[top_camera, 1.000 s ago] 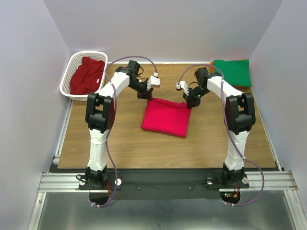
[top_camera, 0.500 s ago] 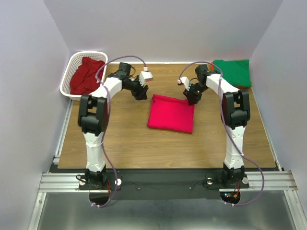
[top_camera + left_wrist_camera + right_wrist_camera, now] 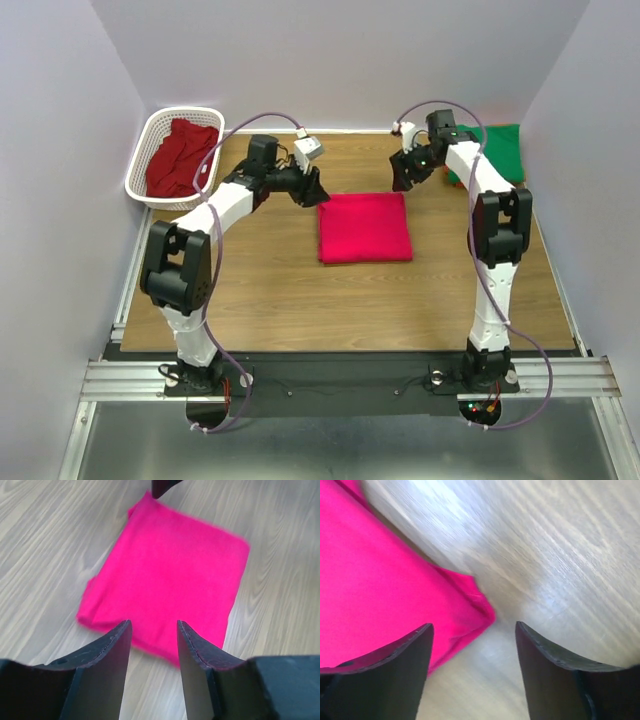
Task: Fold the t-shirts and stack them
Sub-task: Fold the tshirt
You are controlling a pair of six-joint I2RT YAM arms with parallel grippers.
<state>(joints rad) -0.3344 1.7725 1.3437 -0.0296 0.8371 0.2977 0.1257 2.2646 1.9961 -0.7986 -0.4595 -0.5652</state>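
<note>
A bright pink-red t-shirt [image 3: 365, 227] lies folded into a flat rectangle on the middle of the wooden table [image 3: 270, 290]. My left gripper [image 3: 312, 190] hovers just off the shirt's far-left corner. It is open and holds nothing. In the left wrist view the pink-red t-shirt [image 3: 170, 570] lies beyond the left gripper [image 3: 152, 625]. My right gripper [image 3: 405, 176] stands open above the far-right corner. In the right wrist view that corner of the pink-red t-shirt [image 3: 380, 595] is below the right gripper [image 3: 472, 625], not touched. A green t-shirt [image 3: 497, 150] lies folded at the back right.
A white lattice basket [image 3: 146, 135] stands at the back left, off the table's corner, with a darker crimson t-shirt [image 3: 180, 155] crumpled inside. White walls close in the back and both sides. The arm bases stand on the rail along the near edge.
Both grippers have opened and let go of the pink-red shirt's far corners. The shirt has shifted right and towards the back and now lies flat and square. Both grippers have drawn back from it.
</note>
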